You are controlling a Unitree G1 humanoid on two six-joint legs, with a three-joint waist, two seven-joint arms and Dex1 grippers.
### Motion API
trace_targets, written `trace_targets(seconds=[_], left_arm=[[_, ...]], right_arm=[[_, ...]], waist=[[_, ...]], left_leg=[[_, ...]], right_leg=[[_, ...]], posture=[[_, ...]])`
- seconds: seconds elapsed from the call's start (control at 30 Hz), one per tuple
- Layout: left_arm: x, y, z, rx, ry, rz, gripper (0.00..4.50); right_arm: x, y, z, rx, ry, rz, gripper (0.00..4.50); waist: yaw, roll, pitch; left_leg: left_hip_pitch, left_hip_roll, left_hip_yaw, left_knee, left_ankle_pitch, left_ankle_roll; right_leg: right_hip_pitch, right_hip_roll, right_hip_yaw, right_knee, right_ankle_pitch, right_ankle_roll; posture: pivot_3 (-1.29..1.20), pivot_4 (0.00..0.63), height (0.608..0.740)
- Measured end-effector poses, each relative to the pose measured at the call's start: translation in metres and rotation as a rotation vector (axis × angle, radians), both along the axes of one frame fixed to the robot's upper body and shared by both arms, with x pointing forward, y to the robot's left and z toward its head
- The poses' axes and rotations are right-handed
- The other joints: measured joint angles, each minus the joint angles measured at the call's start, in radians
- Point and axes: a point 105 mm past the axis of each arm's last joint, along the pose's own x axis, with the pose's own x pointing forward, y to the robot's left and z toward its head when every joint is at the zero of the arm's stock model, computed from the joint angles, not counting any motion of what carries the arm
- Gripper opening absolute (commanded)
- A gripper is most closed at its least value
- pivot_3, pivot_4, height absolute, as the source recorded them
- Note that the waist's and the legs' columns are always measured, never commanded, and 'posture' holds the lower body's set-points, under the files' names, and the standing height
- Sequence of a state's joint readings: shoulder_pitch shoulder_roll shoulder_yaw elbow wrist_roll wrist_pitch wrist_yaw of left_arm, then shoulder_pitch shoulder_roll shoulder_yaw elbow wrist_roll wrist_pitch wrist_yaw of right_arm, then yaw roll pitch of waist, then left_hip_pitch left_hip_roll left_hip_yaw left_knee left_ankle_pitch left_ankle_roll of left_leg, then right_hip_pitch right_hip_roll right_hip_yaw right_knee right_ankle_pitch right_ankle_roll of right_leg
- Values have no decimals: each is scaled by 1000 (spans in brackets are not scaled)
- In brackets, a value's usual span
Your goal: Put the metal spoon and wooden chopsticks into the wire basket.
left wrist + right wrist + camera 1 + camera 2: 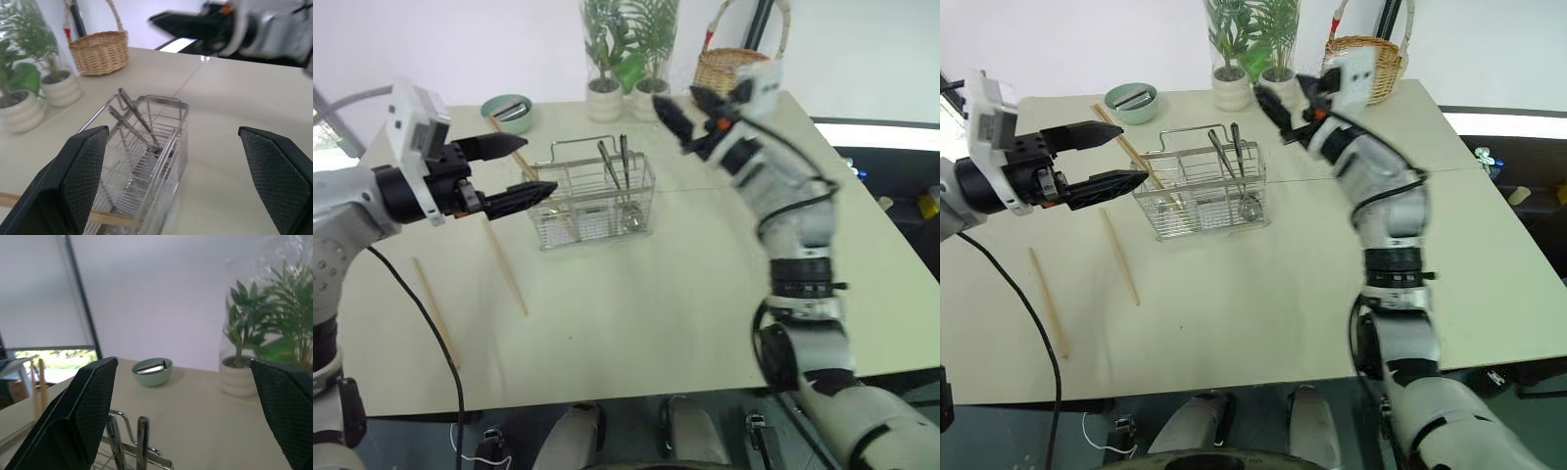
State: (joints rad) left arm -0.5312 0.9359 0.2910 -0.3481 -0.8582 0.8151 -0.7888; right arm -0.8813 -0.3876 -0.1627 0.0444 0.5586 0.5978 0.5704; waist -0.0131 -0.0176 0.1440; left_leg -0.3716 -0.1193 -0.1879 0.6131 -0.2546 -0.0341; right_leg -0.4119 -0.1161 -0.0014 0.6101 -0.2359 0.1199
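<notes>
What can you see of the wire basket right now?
The wire basket is a small rectangular caddy of shiny silver wire mesh with inner dividers and a wire loop handle on top. It stands upright on the pale table, near the two potted plants. Metal utensils stand leaning inside it, handles poking above the rim. Two wooden chopsticks slant into its left end. Both end effectors are clear of it.

The silver wire basket (594, 201) stands upright just ahead of the left gripper (514, 171). Metal spoon handles (610, 164) lean up out of it. Two wooden chopsticks lean into it; two more (504, 264) lie below that gripper
</notes>
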Motion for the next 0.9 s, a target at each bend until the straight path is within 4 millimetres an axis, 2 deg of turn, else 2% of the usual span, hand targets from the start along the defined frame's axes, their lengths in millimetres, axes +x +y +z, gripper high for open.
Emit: trace_targets(seconds=[0.07, 0.17, 0.23, 0.37, 0.43, 0.6, 0.77, 0.9], left_arm=[[2, 3, 1, -11, -5, 26, 4500], [6, 11, 7, -48, -29, 95, 4500], [11, 23, 11, -79, -41, 185, 4500], [22, 58, 10, -106, -30, 443, 4500], [24, 75, 1, -106, 19, 568, 4500], [17, 113, -40, -123, 234, 881, 4500], [11, 149, -70, -139, 375, 1233, 4500], [6, 160, -93, -177, 464, 1379, 4500]], right_arm=[[-22, -8, 13, -84, -30, 91, 4420], [-57, -14, 14, -223, -19, 261, 4420], [-79, -18, 6, -318, 12, 368, 4420], [-105, -28, -16, -437, 88, 481, 4420], [-114, -30, -28, -472, 128, 521, 4420], [-129, -33, -48, -509, 186, 595, 4420], [-129, -30, -46, -515, 162, 602, 4420], [-121, -24, -40, -493, 120, 577, 4420]], waist=[[-1, -1, 0], [-4, -1, 0], [-2, -1, 0], [1, -1, -1], [2, -1, 0], [7, -3, 0], [19, -8, 0], [29, -10, -1]], left_leg=[[0, 0, 0, 0, 0, 1], [1, 2, 4, 0, -1, 1], [0, 3, 4, 0, -1, 2], [1, 5, 6, 0, -1, 2], [0, 5, 7, 0, -1, 2], [0, 5, 7, 1, -2, 2], [0, 6, 7, 2, -2, 2], [0, 5, 8, 2, -2, 2]], right_leg=[[0, 0, 0, -1, 0, 0], [1, -1, 0, -2, 0, 1], [1, 0, 0, -4, -1, 1], [4, 2, 0, -10, 0, 2], [4, 2, 0, -11, 0, 2], [4, 1, 0, -11, 0, 3], [4, 2, 0, -11, 1, 3], [4, 2, 0, -11, 2, 2]], posture=[[0, 150, 710], [0, 150, 710], [0, 150, 710], [0, 150, 710], [0, 150, 710], [0, 150, 710], [0, 150, 710], [0, 150, 710]])
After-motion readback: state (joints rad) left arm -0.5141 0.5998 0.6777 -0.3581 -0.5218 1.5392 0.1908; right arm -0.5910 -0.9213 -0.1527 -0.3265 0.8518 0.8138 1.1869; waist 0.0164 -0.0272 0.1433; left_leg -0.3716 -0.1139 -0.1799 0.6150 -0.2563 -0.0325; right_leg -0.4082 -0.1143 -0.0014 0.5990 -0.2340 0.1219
